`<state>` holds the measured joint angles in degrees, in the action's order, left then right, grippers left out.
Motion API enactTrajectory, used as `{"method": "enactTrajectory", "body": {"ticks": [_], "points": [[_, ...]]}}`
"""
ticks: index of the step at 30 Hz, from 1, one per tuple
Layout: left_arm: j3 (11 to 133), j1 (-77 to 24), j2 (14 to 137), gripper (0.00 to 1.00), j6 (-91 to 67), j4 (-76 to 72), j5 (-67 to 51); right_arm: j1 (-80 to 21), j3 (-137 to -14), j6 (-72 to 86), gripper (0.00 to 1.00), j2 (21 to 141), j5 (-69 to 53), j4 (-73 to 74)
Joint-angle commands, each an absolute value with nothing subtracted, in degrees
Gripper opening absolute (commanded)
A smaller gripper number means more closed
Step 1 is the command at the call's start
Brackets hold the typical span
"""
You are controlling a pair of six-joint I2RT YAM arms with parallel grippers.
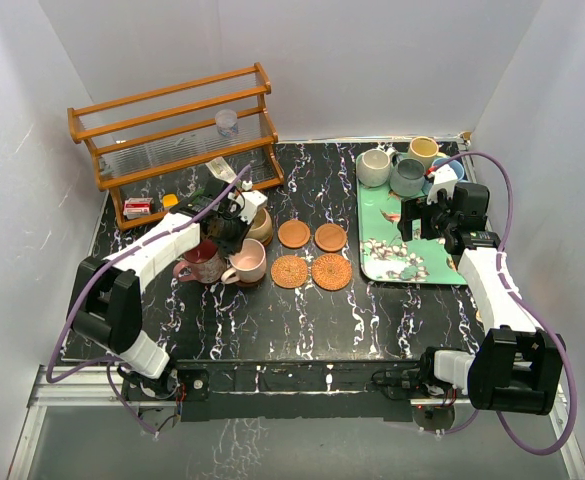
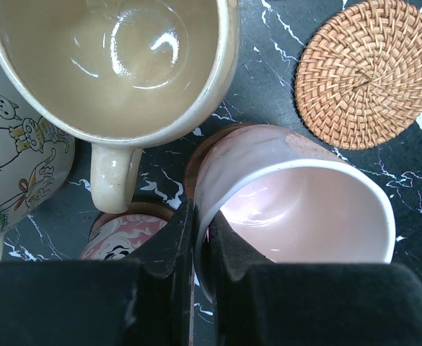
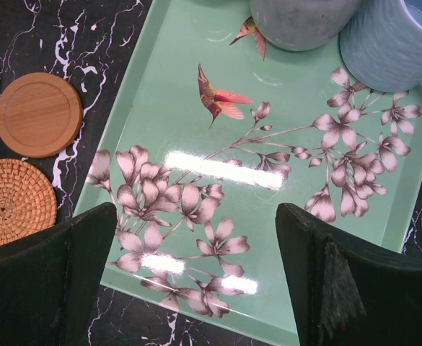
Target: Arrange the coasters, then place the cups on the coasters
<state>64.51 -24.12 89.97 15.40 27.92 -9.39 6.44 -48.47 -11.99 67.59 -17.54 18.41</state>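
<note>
A black tabletop [image 1: 272, 320] veined with white, marble-style, fills a booth of plain white walls [image 1: 372, 70] that close in on the left, back and right. A wooden rack [image 1: 172, 115] of slatted rails (orange-brown, with a clear shelf between them) stands at the back left corner, slanted to the rear wall. The light is soft and even, casting only faint shadows. A metal rail [image 1: 302, 385] runs along the near edge; below it lies what appears to be a grey floor [image 1: 272, 445].
</note>
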Motion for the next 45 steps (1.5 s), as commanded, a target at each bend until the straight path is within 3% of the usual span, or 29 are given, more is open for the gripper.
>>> {"method": "enactTrajectory", "body": {"ticks": [1, 37, 45], "points": [[67.15, -23.75, 89.34, 0.0, 15.71, 29.18, -9.8, 6.7, -49.48, -12.72, 0.91, 67.24, -17.84, 16.68], [67.02, -23.51, 91.25, 0.0, 18.1, 29.78, -9.4, 6.78, -49.57, -13.18, 0.95, 67.73, -17.49, 16.94], [66.84, -23.56, 90.44, 0.15, 18.19, 30.18, -9.49, 6.84, -49.55, -13.14, 0.96, 67.68, -17.58, 17.01]]}}
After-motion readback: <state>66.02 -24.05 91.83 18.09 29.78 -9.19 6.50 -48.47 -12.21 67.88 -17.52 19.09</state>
